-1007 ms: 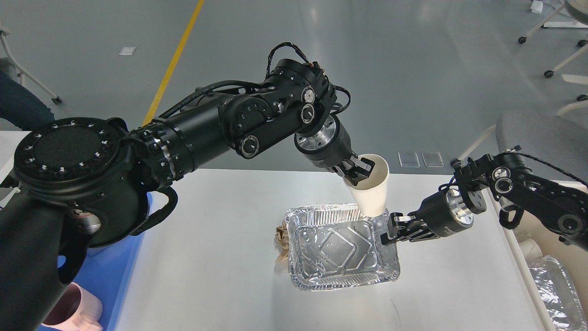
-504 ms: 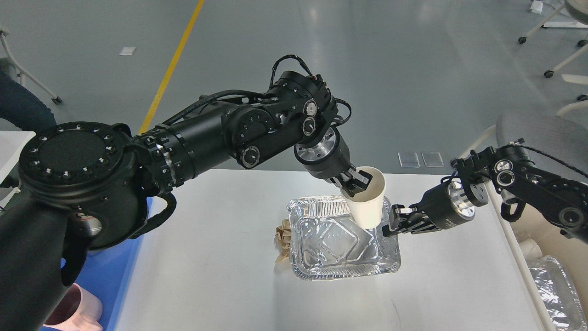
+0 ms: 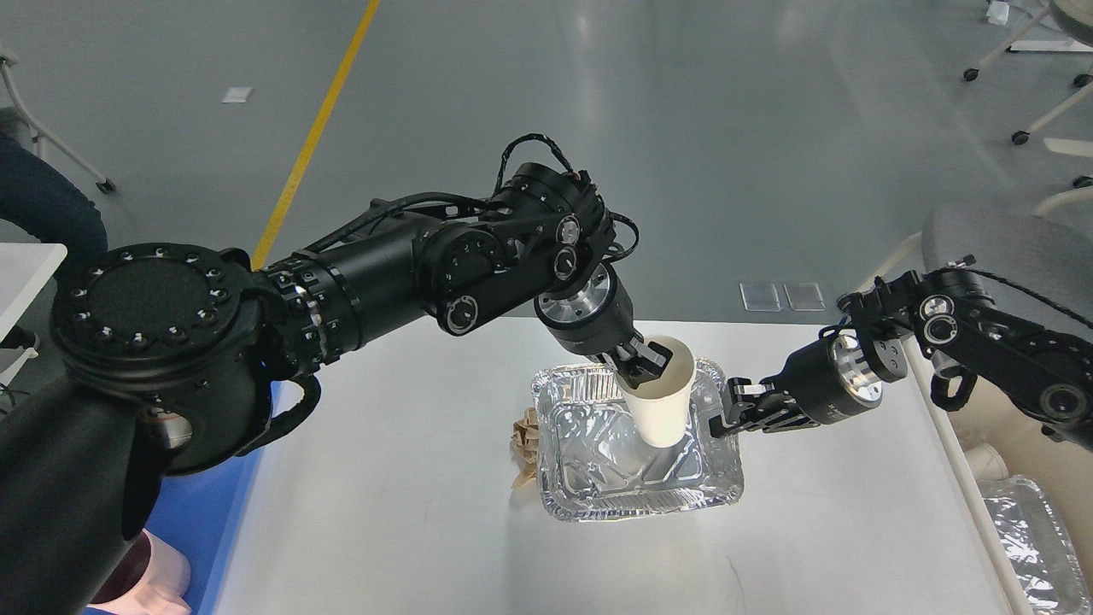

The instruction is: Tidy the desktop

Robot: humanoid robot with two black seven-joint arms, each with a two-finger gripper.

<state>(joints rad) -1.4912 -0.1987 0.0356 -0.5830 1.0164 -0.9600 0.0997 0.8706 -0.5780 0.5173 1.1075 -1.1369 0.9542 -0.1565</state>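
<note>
Foil, crinkled and bright, forms the tray that sits near the middle of the desktop, a little to the right. The left claw is closed on the rim of a white paper cup, one finger inside the mouth and one outside, and holds it upright with its base over the tray's middle, a little to the right; whether the base touches the foil I cannot tell. The rim pinch seems chosen so the cup can go straight down into the tray without the fingers fouling the foil walls. The right claw is pinched shut on the tray's right rim, apparently to steady the light foil while the cup goes in. A crumpled brown paper lies on the desktop just beside the tray's left wall, not yet gathered. A blue tray sits at the near left edge, and a pink cup stands on it at the bottom of the view.

Compared with half a second ago, the cup has come lower and slightly left, from above the tray's far right corner to above its middle. The left wrist has dropped with it. The right claw and the tray have barely shifted.
</note>
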